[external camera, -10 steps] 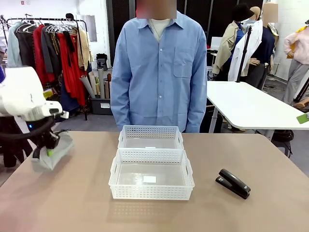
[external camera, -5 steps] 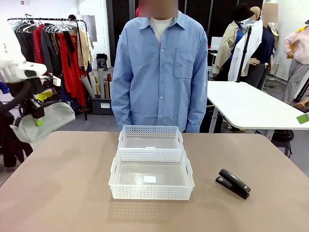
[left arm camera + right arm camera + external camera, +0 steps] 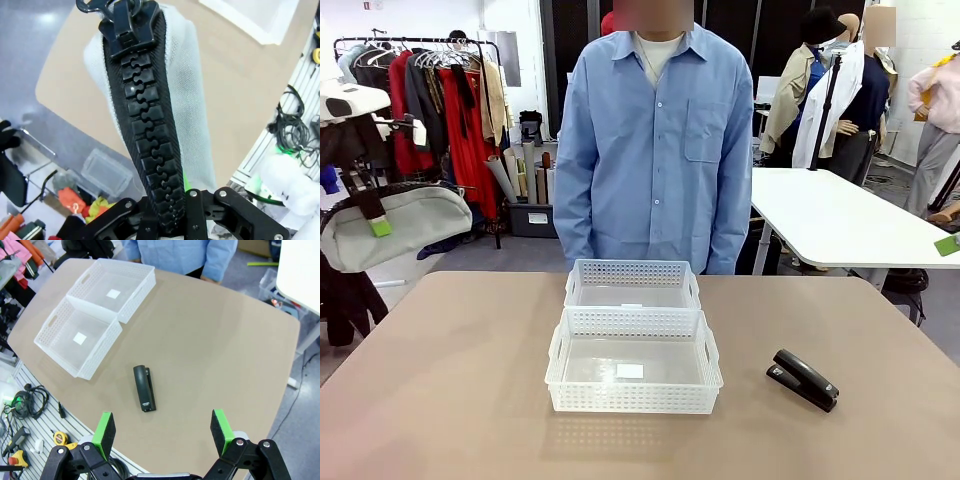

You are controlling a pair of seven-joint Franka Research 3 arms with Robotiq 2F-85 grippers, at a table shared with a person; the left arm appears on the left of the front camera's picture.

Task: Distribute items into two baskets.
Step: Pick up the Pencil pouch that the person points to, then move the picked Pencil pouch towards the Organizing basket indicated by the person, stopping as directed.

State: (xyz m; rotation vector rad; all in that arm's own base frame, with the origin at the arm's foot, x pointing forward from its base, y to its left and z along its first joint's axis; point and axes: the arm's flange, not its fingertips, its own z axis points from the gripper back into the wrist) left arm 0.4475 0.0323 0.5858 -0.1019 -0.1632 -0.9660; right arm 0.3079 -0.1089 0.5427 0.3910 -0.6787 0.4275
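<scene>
Well above the table (image 3: 450, 400), off its left edge, the left gripper (image 3: 375, 222) is clamped on the light-grey pouch (image 3: 405, 235). It pinches the black zipper edge (image 3: 145, 125), and the pouch hangs in the air, roughly level. The right gripper (image 3: 162, 432) hovers over the table's right part, jaws spread wide with nothing between them. The black stapler (image 3: 804, 379) lies on the tabletop below it, right of the baskets and apart from them. The two white baskets sit mid-table, touching: the bigger basket (image 3: 632, 398) is nearer the robot and the smaller basket (image 3: 632, 272) is toward the person (image 3: 655, 150).
</scene>
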